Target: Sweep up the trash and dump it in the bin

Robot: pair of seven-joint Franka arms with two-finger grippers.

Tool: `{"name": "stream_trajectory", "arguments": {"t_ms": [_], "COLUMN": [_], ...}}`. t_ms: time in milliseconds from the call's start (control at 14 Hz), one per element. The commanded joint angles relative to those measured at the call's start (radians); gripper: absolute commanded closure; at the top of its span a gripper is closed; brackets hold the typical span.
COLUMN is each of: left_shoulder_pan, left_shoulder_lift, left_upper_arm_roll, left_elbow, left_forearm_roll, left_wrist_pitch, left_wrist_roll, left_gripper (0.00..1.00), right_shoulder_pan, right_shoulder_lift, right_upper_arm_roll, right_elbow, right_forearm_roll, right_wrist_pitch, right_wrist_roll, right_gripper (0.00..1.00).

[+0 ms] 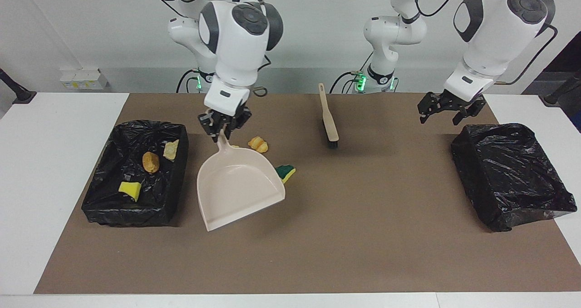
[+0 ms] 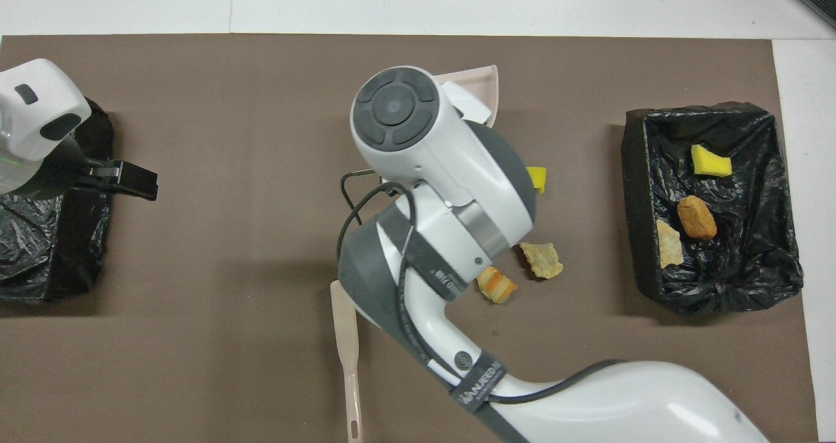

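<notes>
Gripping the beige plastic dustpan (image 1: pixel 238 187) by its handle, the right gripper (image 1: pixel 223 127) holds it over the green-topped yellow sponge (image 1: pixel 287 171); the left gripper (image 1: pixel 445 108), jaws spread, waits beside a black-lined bin (image 1: pixel 513 176).

Overhead view: three scraps lie in the bin (image 2: pixel 637 188) at the right arm's end; two tan lumps (image 2: pixel 541 260) lie on the brown mat (image 2: pixel 261 103) near a beige brush (image 2: pixel 346 338).

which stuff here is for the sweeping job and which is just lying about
Job: beige plastic dustpan in right gripper, beige brush, green-topped yellow sponge, orange bread lump, black-lined bin holding scraps.
Idle: second black-lined bin near waiting left gripper.
</notes>
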Motion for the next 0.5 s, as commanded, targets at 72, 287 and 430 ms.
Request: {"name": "stream_trajectory", "arguments": {"t_ms": [72, 287, 430], "left_shoulder_pan": [0.019, 0.019, 0.019], "left_shoulder_lift": [-0.01, -0.018, -0.026], "left_upper_arm_roll": [-0.005, -0.005, -0.005], "left_elbow": [-0.004, -0.018, -0.03], "left_forearm_roll": [0.011, 0.011, 0.011], "left_wrist_pitch": [0.0, 0.026, 0.029], "left_wrist_roll": [0.032, 0.043, 0.045], "left_gripper": [0.0, 0.0, 0.0], "right_shoulder_pan": [0.063, 0.089, 0.118], "right_shoulder_lift": [0.101, 0.161, 0.179], "right_upper_arm_roll": [0.004, 0.009, 0.006], "right_elbow": [0.053, 0.074, 0.083], "right_forearm_roll": [0.094, 0.097, 0.095], "right_wrist_pitch": [0.125, 0.179, 0.183], "right_wrist_roll": [0.124, 0.152, 0.152], "right_gripper": [1.0, 1.0, 1.0]}}
